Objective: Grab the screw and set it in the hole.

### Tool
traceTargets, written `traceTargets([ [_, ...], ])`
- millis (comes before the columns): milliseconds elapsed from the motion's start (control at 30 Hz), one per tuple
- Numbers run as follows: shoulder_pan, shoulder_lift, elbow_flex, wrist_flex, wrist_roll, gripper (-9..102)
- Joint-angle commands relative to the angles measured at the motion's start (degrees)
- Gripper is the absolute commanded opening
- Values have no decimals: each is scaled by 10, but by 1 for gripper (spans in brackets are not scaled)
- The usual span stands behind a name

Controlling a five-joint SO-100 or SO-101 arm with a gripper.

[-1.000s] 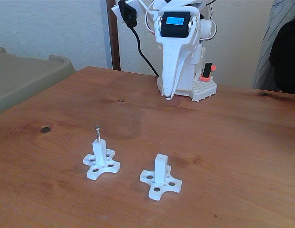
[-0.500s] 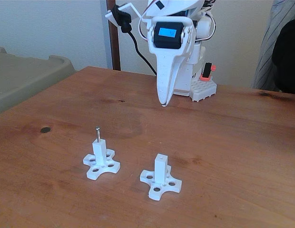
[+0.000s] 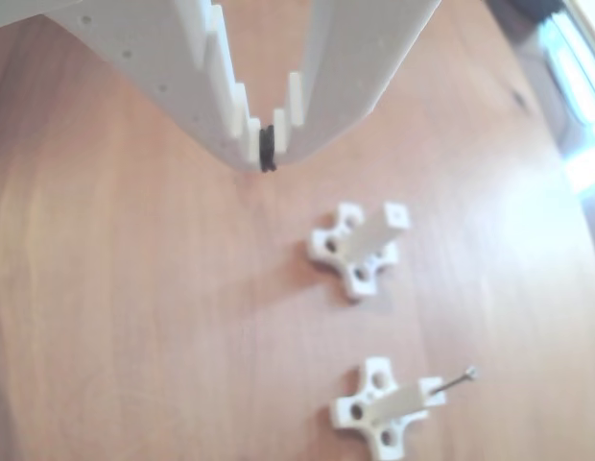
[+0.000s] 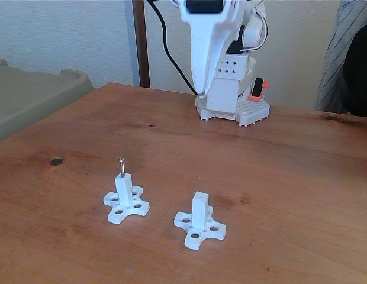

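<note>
Screw point(image 4: 121, 167) upright in left post point(image 4: 124, 188) – head up, easy to pinch. Hole point(image 4: 199, 194) in right post empty. Tool point(image 3: 269, 158) closed on nothing, raised well clear of counter point(image 4: 278, 177) – approach not yet begun.

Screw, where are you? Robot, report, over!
Tool shut, empty, raised. Screw standing in left post, fixed view. Other post's hole free. Nothing blocking.

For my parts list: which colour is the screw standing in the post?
Silver-grey metal; the screw shows best in the fixed view.
</note>
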Motion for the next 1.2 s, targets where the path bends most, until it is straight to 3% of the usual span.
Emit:
traceTargets([
  [0,10,-52,-106,15,9,-4],
  [267,33,-209,-214,19,5,-4],
  [500,64,-309,-278,-35,20,1],
  [633,67,-323,-279,-77,39,-4],
  [1167,75,-533,-453,2,30,6],
])
